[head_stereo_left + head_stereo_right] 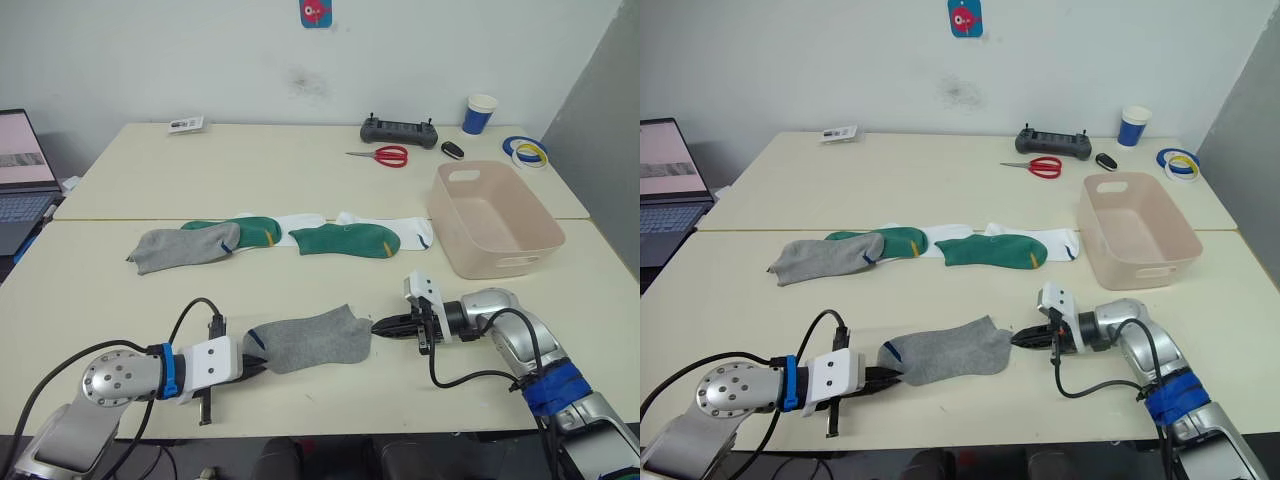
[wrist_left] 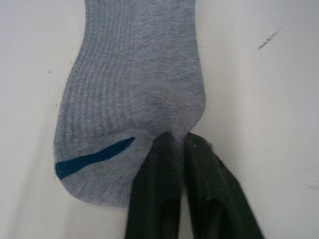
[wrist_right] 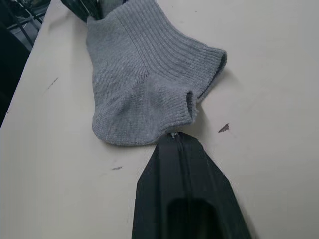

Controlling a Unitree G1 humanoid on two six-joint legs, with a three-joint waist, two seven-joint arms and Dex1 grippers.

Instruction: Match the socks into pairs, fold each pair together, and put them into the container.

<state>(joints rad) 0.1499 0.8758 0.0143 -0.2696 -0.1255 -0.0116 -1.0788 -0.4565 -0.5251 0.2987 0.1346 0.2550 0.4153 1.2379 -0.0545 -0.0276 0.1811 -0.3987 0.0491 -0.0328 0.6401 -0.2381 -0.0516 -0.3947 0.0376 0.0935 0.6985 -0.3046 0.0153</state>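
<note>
A grey sock (image 1: 310,342) lies flat near the table's front edge, stretched between my two grippers. My left gripper (image 1: 256,364) is shut on its toe end, beside the blue line (image 2: 94,157). My right gripper (image 1: 380,326) is shut on the very edge of the opposite end (image 3: 174,135). Further back lies a row of socks: a second grey sock (image 1: 180,246), a dark green sock (image 1: 250,231) partly under it, a white sock (image 1: 302,222) partly covered, another green sock (image 1: 345,240), and a white sock (image 1: 412,230). The pale pink container (image 1: 545,232) stands empty to the right of the row.
Along the far side of the table are red scissors (image 1: 385,155), a black controller (image 1: 400,131), a small black object (image 1: 453,149), a blue paper cup (image 1: 479,114), tape rolls (image 1: 528,152) and a card (image 1: 186,124). An open laptop (image 1: 20,170) sits at the far left.
</note>
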